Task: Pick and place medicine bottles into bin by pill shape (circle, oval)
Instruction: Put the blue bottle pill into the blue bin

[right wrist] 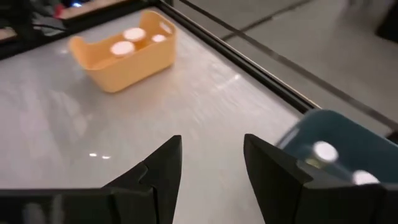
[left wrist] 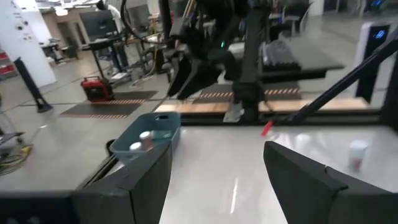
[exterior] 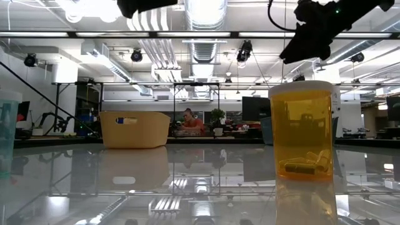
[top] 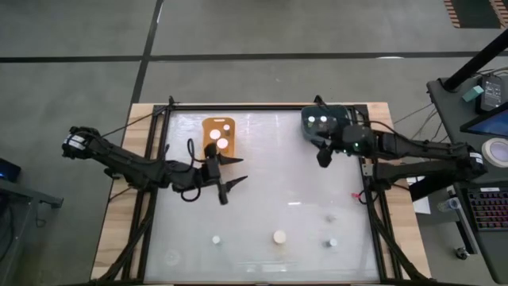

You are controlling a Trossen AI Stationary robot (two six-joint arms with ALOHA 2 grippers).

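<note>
Several small white-capped medicine bottles stand on their bases near the table's near edge: one [top: 216, 238], one [top: 279, 236], and two at the right [top: 332, 242] [top: 329, 216]. In the low view an orange bottle [exterior: 302, 134] with pills in it stands close by. An orange bin [top: 220, 135] and a dark teal bin [top: 321, 121] at the far side each hold capped bottles. My left gripper [top: 243, 168] is open and empty just near of the orange bin. My right gripper [top: 323, 160] is open and empty, raised just near of the teal bin; it also shows in the right wrist view [right wrist: 211, 165].
The table has a dark raised frame [top: 367, 191] along its sides. The open middle of the white table top [top: 294, 191] lies between the bins and the bottles. A teal-tinted bottle [exterior: 6, 134] shows at the low view's left edge. A person [exterior: 189, 122] sits far behind the table.
</note>
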